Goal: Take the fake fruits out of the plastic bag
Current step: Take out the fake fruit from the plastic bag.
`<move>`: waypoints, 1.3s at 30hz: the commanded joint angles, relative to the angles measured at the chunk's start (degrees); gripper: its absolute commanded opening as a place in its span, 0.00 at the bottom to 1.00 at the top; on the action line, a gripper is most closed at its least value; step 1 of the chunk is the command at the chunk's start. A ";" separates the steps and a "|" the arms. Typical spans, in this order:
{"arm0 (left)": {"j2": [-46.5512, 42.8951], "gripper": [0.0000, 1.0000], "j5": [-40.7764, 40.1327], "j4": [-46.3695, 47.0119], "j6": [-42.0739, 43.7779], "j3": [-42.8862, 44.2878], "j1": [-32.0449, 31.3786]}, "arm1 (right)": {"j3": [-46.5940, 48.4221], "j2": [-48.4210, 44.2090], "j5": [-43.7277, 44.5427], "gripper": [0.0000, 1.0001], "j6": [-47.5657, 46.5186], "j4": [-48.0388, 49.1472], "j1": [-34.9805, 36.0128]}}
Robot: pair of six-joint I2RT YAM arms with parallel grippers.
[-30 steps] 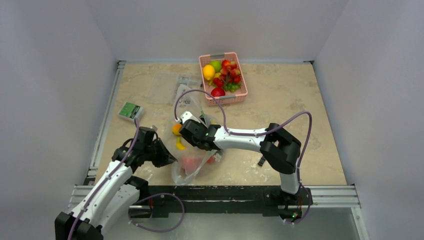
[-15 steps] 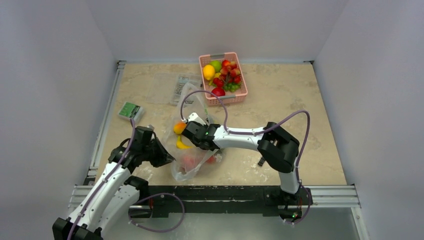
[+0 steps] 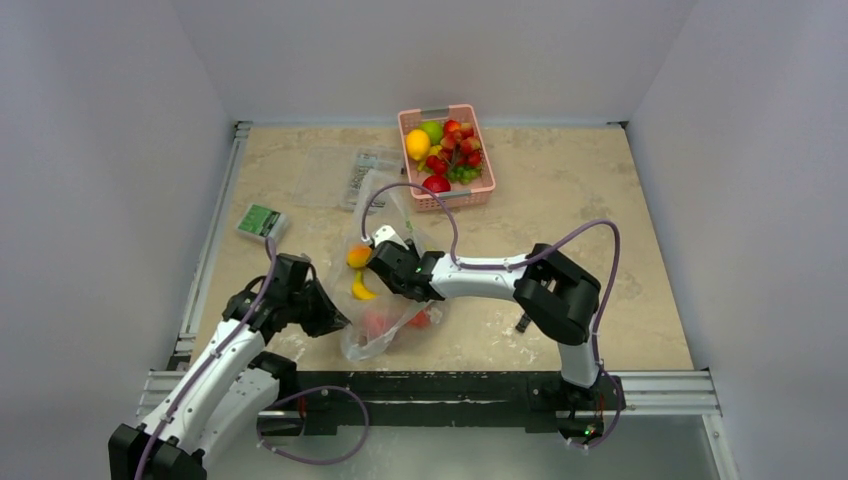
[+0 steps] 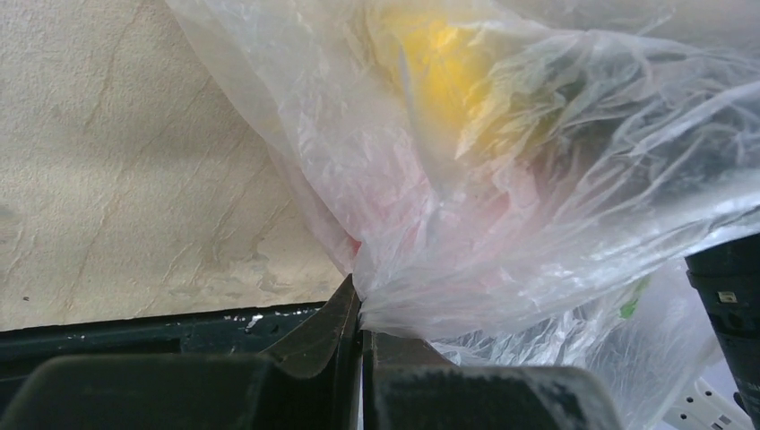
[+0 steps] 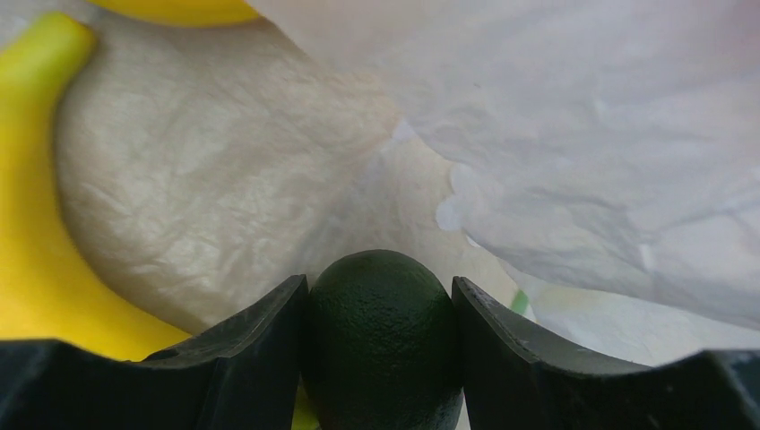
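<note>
Left claw (image 4: 360, 322) first, since it's nearest me. It's pinched tight on a fold of the plastic bag (image 4: 538, 224), at the bag's near lower edge, and the film bunches up right past the fingertips. Through the plastic ahead of that claw I get a pinkish-red blur with a yellow blob above it (too smeared to name either).

On the top cam, a couple of red fruits (image 3: 378, 323) sit in the bottom of the bag, just right of the left claw.

A bit further out, the right claw (image 5: 381, 287) has its fingers closed onto a dark green fruit (image 5: 381, 349), with both pads touching its sides. That claw is up in the middle of the bag. Crinkly white film fills the space ahead-right of it, and a yellow banana (image 5: 27, 224) curves along its left. An orange fruit (image 3: 358, 256) sits just ahead of the fingertips. I can't tell from here whether those two are under the film or on it.

Well beyond the right claw, near the bag's far end, is the pink basket (image 3: 470, 200). Inside it are a lemon (image 3: 417, 144), a green fruit (image 3: 432, 130), a heap of strawberries (image 3: 458, 140), a red apple (image 3: 436, 184) and a green grape bunch (image 3: 462, 173).

Just left of the basket is a clear case (image 3: 345, 170), and a small green box (image 3: 261, 221) lies beyond the left claw.
</note>
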 commanded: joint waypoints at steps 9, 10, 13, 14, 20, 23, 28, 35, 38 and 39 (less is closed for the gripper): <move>-0.98 0.00 -5.61 -4.71 3.41 3.31 -0.27 | 9.57 -1.06 -14.34 0.04 -6.54 19.04 -0.10; -1.48 0.00 -6.72 -5.68 4.05 4.20 -0.23 | 9.75 -1.10 -15.61 0.02 -6.99 20.22 -0.10; -1.32 0.00 -10.27 -9.04 5.71 7.86 -0.27 | 11.40 -0.53 -17.83 0.00 -7.87 23.71 -0.10; -1.12 0.00 -11.35 -10.12 6.19 8.88 -0.29 | 12.37 -0.20 -18.31 0.00 -8.11 23.86 -0.08; -0.62 0.00 -16.98 -14.28 5.85 12.68 -0.17 | 15.81 -1.28 -25.05 0.00 -7.31 26.21 -0.09; -1.49 0.00 -18.47 -14.90 4.69 13.22 -0.20 | 15.88 -3.48 -28.62 0.00 -5.45 26.05 -0.10; -1.54 0.00 -18.23 -14.75 6.54 13.67 -0.15 | 12.45 -9.26 -34.38 0.00 -3.02 25.74 -0.10; 0.47 0.00 -18.14 -15.25 8.69 14.71 -0.12 | 8.82 -17.76 -42.91 0.00 -1.68 25.26 -0.10; 0.26 0.00 -17.07 -14.56 9.28 14.52 -0.15 | 6.76 -22.77 -37.63 0.00 -2.58 23.90 -0.14; 0.26 0.00 -17.10 -14.66 9.71 14.79 -0.15 | 6.19 -24.29 -35.58 0.00 -3.23 23.28 -0.25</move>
